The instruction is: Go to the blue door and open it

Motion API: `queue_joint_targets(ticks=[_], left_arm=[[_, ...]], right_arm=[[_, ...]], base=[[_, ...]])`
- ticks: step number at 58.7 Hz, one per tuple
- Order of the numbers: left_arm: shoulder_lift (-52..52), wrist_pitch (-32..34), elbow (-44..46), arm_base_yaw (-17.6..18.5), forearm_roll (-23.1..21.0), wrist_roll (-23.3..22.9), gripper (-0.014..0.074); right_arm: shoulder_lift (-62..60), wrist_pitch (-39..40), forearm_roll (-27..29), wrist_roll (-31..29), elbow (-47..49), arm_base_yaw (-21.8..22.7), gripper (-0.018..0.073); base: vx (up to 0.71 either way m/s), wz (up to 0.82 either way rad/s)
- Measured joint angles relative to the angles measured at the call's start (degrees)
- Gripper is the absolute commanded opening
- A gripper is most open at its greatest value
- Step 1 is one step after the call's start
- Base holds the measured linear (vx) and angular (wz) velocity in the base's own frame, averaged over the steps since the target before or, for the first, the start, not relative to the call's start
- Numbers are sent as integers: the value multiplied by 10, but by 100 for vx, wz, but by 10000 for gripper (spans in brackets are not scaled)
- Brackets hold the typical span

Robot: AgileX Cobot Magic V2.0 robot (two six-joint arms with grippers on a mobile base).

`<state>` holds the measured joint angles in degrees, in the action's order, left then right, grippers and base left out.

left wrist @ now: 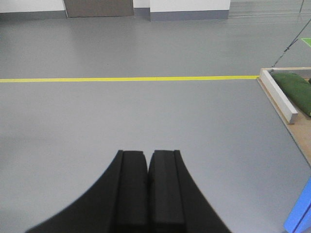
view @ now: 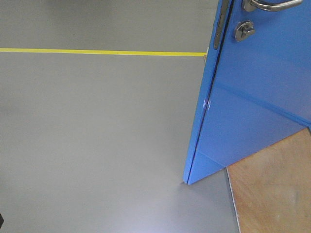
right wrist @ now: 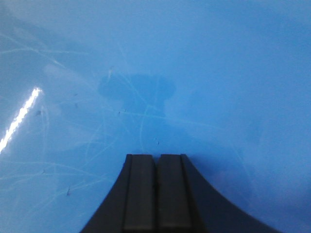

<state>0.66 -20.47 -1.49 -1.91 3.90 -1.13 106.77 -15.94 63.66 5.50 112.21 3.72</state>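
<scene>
Standing at the right of the front view, the blue door (view: 252,97) shows its glossy face and its narrow free edge. Its lower corner hangs over the grey floor (view: 97,136), just past the edge of a pale wooden board (view: 277,189). On the face, at the top of the view, sit a silver lever handle (view: 272,6) and a round thumb-turn lock (view: 244,30) below it; a metal latch plate (view: 221,24) is set in the edge. A yellow line (view: 97,51) runs across the floor and meets the door's edge. The left gripper (left wrist: 147,158) is clenched, its two black pads pressed together with nothing between them, and it points out over bare floor towards the yellow line, well apart from the door, of which only a blue corner shows at the lower right of its view. A white wooden beam (left wrist: 278,94) and a green bag (left wrist: 296,87) lie at the right. The right gripper (right wrist: 156,160) is likewise clenched and empty, facing the scratched blue panel, which fills its view; whether it touches the panel cannot be told.
</scene>
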Motion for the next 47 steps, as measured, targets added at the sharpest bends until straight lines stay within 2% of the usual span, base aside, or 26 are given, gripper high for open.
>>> queue_joint_targets(ticks=[47], left_arm=[[0,0,0,0,0,0,73]], right_arm=[[0,-11,0,0,0,-2,8]], base=[[16,3]])
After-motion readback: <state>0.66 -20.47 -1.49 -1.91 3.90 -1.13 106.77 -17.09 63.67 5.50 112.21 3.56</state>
